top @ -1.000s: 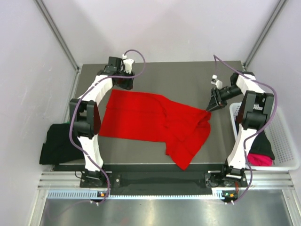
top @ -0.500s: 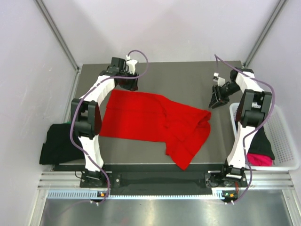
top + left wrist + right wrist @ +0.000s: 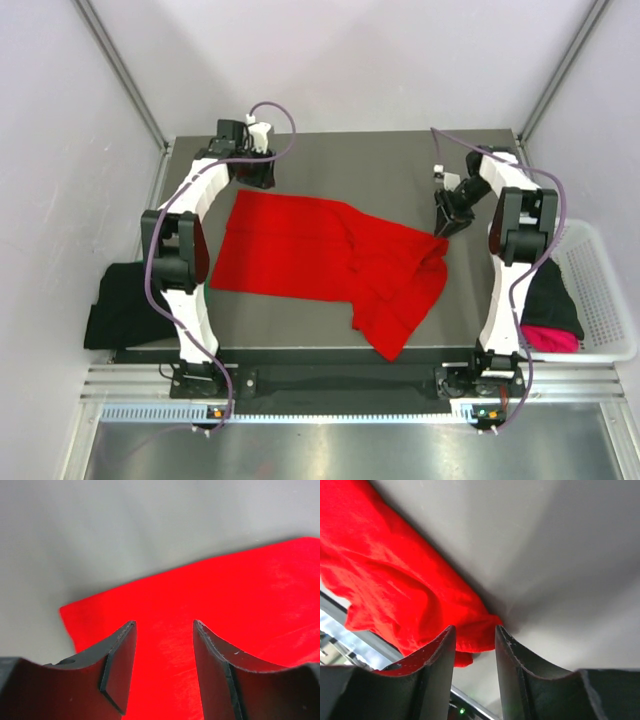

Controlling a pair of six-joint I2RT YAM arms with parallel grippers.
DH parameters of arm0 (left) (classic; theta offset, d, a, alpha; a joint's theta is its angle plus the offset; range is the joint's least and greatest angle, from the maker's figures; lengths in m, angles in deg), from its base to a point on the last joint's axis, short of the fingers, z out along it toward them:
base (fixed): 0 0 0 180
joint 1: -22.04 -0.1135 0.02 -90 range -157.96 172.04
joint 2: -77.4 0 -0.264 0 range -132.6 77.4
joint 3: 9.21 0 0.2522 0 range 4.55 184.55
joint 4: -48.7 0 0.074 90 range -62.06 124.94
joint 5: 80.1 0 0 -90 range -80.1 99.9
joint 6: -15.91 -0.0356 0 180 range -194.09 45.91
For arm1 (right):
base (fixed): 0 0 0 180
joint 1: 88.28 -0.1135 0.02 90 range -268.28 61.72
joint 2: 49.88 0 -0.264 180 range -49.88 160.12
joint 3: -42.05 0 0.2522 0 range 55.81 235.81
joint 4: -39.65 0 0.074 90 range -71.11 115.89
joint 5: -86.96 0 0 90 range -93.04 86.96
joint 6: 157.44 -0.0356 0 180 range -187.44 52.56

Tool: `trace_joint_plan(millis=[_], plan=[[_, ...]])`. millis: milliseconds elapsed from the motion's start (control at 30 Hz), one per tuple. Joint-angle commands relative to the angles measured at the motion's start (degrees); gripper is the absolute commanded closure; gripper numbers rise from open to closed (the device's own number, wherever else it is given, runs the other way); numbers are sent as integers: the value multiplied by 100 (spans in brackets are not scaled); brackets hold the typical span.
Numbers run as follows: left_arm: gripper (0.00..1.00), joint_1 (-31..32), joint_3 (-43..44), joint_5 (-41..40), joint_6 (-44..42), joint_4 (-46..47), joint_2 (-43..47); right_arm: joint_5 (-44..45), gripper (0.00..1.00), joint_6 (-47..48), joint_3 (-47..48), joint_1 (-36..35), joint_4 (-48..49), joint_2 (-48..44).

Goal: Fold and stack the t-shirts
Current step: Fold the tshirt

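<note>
A bright red t-shirt lies spread across the middle of the table, rumpled and folded over on its right half. My left gripper hovers over the shirt's far left corner. In the left wrist view its fingers stand apart with flat red cloth beneath them and nothing clamped. My right gripper is at the shirt's far right corner. In the right wrist view that gripper is open, and the bunched red corner sits just ahead of and between the fingertips.
A black t-shirt hangs off the table's left side. A white mesh basket at the right holds a black shirt and a pink one. Grey walls and metal posts surround the table.
My right gripper has moved left onto the shirt's right corner and opened slightly. The left gripper has shifted a little left over the shirt's far left corner. The shirt has not moved.
</note>
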Motion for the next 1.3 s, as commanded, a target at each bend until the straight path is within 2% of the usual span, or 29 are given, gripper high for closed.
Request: trace_joint_plan(millis=[0,167,200,233,267,300,500,633,767,900,1033,1100,1133,1200,1233,1267], plan=[[46,-65,237,50,-4,147,235,419,62,39,-151,-178,-117,-264],[46,-100,343,32,23,139,252,763,62,47,-441,-276,-108,-282],[46,-100,352,23,23,112,244,851,67,47,-485,-293,-99,-264],[46,-118,386,-29,-3,95,244,886,76,82,-503,-293,-108,-212],[46,-127,387,-56,-12,77,244,948,100,83,-460,-293,-64,-177],[46,-127,396,-82,-21,68,244,1175,100,48,-433,-285,6,-167],[46,-276,413,-196,-109,-2,147,1755,100,-172,410,-267,401,-98],[45,-416,763,-170,-74,-160,-116,1932,100,-216,806,-267,805,-1],[43,-706,1554,478,250,-713,-861,1985,100,-295,1236,-267,1034,236],[43,-1198,2547,1611,734,-1346,-1662,2100,100,-313,1395,-267,1123,491],[41,-1357,2961,1825,849,-1662,-2085,1942,100,-278,1211,-276,1078,422],[39,-1401,3006,1816,761,-1874,-2234,2029,95,-252,1027,-276,1140,308],[39,-1401,3006,1816,709,-1926,-2270,2108,87,-243,991,-267,1218,272],[37,-1436,2910,1877,682,-1971,-2296,2213,83,-243,912,-258,1281,133],[36,-1436,2892,1913,682,-1980,-2296,2197,75,-251,869,-258,1307,79],[36,-1436,2857,1939,673,-1954,-2296,2162,71,-260,842,-258,1342,18]])
